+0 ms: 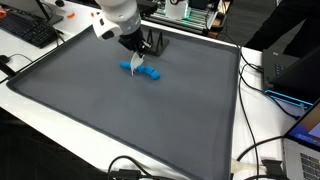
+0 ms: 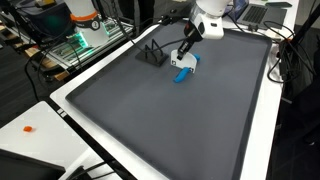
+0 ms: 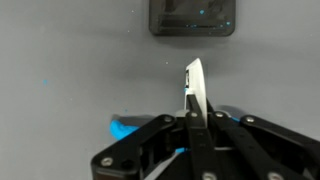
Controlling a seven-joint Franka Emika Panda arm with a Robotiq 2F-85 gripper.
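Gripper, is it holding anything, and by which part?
Yes: the gripper pinches a thin white piece by one end; the rest sticks out past it.

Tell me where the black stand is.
In both exterior views the black stand sits near an edge of the grey mat, close to the blue object and the pincer, shut on a white piece.

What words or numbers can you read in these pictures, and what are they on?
No text can be read anywhere.
On the thin white flat piece pinched in the tool: faint dark specks at its edge, too blurred to read.
On the dark square plastic holder: no clear writing.
On the black computer keyboard: keys too small to read.
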